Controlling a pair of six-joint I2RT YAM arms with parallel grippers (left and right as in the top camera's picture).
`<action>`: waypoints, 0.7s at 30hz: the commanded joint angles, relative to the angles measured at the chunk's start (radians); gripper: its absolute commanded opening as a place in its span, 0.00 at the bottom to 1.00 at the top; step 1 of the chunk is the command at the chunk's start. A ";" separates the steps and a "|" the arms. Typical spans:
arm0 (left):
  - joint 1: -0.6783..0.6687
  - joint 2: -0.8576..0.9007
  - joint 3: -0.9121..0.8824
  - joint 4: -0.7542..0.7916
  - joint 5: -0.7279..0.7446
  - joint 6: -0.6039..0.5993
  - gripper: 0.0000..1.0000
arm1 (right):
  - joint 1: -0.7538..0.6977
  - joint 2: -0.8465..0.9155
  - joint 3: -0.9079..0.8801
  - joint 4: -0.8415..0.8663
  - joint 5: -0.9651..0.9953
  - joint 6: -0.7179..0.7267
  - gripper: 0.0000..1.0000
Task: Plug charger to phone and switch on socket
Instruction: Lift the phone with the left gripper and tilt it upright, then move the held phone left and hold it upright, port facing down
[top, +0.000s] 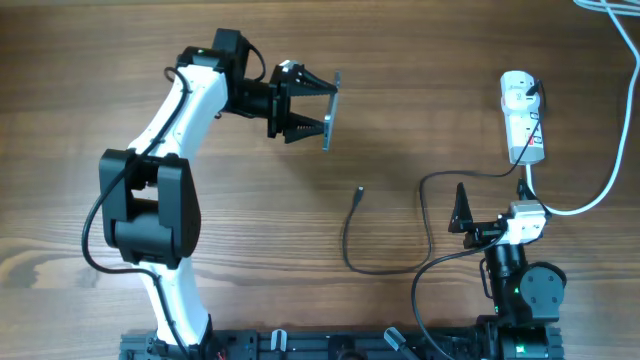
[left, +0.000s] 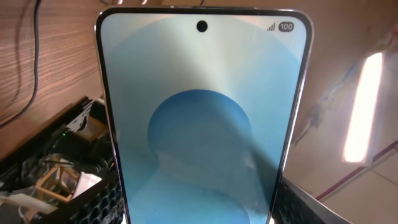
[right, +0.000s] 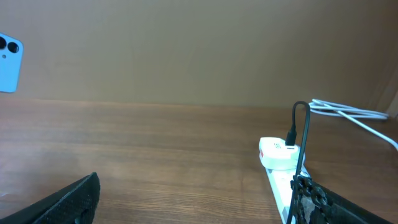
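Overhead: left gripper (top: 318, 105) clamps phone (top: 333, 110), seen edge-on; only the left wrist view shows its lit screen. Right gripper (top: 464, 222) wide, near socket (top: 522, 118).

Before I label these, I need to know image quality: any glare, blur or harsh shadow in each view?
Overhead: even light on the table, soft shadows, all sharp. Left wrist: the phone fills the frame, a light bar at right blown out. Right wrist: near fingers dark and blurred, socket reasonably sharp.

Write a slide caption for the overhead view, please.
Left gripper holds the phone; charger tip lies free; right gripper open.
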 joint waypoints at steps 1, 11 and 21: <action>0.027 -0.039 -0.001 -0.003 0.056 0.002 0.70 | 0.007 -0.005 -0.001 0.003 0.010 0.001 1.00; 0.047 -0.039 -0.001 -0.003 0.056 0.085 0.70 | 0.007 -0.005 -0.001 0.003 0.010 0.001 1.00; 0.046 -0.039 -0.001 -0.082 0.056 0.103 0.68 | 0.007 -0.005 -0.001 0.003 0.010 0.001 1.00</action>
